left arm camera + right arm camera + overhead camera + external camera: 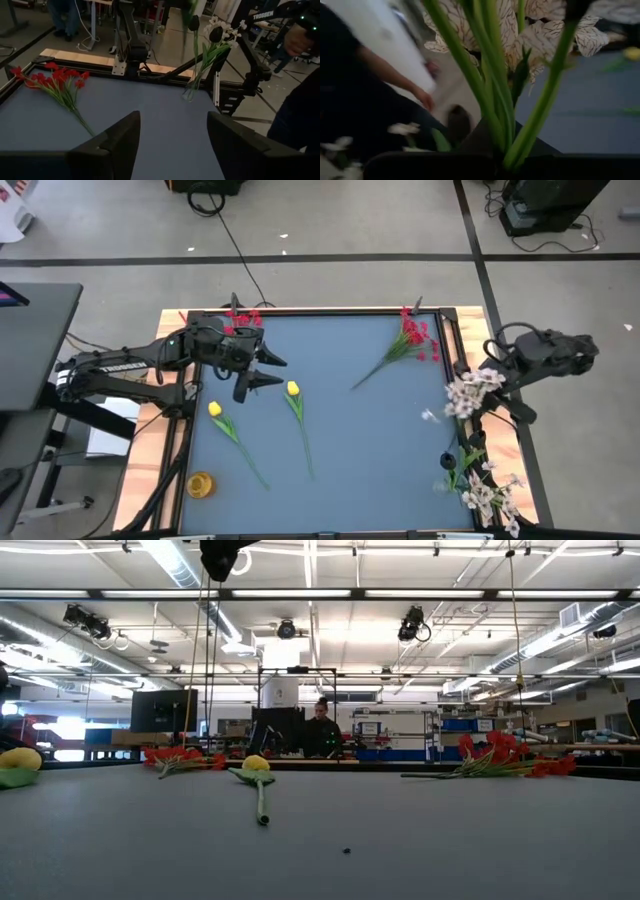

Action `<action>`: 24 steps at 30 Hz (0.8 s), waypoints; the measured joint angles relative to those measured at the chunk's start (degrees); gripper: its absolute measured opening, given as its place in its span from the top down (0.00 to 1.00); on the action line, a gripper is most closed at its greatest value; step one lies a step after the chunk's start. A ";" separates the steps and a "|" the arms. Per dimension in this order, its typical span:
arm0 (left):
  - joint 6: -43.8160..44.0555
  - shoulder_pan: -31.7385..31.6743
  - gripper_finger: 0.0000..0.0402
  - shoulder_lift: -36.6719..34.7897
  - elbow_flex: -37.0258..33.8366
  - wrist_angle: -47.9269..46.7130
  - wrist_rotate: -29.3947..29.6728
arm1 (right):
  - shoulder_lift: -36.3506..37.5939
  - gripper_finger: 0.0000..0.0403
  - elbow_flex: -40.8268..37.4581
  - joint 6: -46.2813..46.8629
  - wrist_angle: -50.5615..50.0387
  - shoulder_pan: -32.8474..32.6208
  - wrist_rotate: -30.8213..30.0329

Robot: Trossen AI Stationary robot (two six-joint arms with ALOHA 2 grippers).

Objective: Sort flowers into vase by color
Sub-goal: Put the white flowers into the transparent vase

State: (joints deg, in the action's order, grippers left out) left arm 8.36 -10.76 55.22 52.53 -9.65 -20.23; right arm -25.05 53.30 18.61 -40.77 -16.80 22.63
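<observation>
Tabletop (380, 440): left claw (268, 370) agape, level.

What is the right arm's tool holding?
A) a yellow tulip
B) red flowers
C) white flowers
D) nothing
C: the right tool is shut on the green stems of the white flowers at the table's right edge; the wrist view shows the stems between its fingers.

The left arm reaches in from the counter's left edge near the far left corner, its tool (268, 370) spread open. The right arm hangs at the right edge, its tool (478, 385) clamped tight.
</observation>
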 joint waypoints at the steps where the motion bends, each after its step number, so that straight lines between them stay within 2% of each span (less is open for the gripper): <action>1: 0.00 0.00 0.41 0.00 0.00 0.00 0.00 | 0.62 0.97 -1.26 0.92 2.56 0.00 1.70; 12: 0.00 0.00 0.41 -0.02 0.00 0.00 0.00 | 1.76 0.97 -7.29 3.95 13.56 -0.07 13.65; 20: 0.00 0.00 0.41 0.00 0.00 0.00 0.00 | 1.75 0.97 -14.93 5.73 20.64 -0.32 16.29; 24: 0.00 0.00 0.41 -0.01 0.00 0.00 0.00 | 1.82 0.97 -15.89 4.09 21.32 -1.94 16.20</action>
State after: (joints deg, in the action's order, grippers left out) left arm 8.36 -10.76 55.22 52.53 -9.65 -20.23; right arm -23.22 37.41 22.70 -19.45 -18.74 38.84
